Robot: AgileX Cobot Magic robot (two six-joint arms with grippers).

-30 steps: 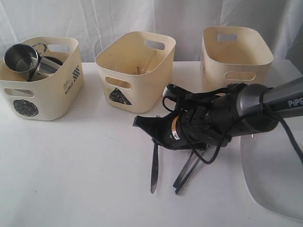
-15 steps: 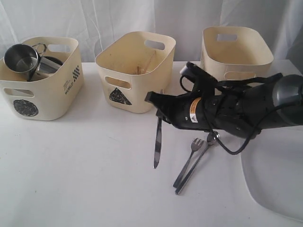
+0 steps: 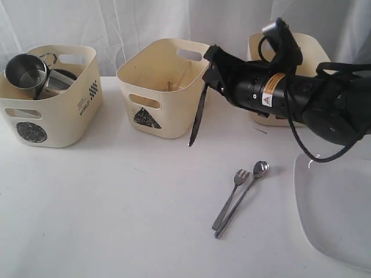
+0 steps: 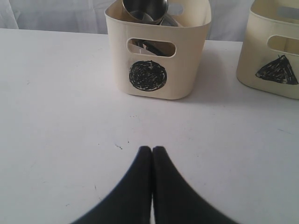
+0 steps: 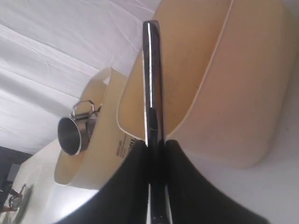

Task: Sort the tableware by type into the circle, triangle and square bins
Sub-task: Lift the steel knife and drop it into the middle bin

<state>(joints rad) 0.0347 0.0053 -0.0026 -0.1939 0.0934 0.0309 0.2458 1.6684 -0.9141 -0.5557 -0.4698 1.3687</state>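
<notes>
My right gripper (image 3: 210, 74) is shut on the steel knife (image 3: 198, 116), which hangs blade-down in the air beside the right wall of the triangle bin (image 3: 165, 87). In the right wrist view the knife (image 5: 151, 79) sticks out between the fingers (image 5: 180, 182). The chopsticks (image 3: 177, 81) lean inside that bin. The circle bin (image 3: 49, 95) holds the two steel mugs (image 3: 26, 70). The fork (image 3: 231, 196) and spoon (image 3: 249, 185) lie together on the table. My left gripper (image 4: 153, 150) is shut and empty, high over the table in front of the circle bin (image 4: 159, 51).
A third cream bin (image 3: 290, 69) stands at the back right, partly behind my right arm. The large white square plate (image 3: 333, 214) lies at the right front edge. A white curtain hangs behind the bins.
My right gripper has lifted the knife off the table and carried it up and back toward the triangle bin. The fork and spoon, uncovered now, stayed where they lay.
</notes>
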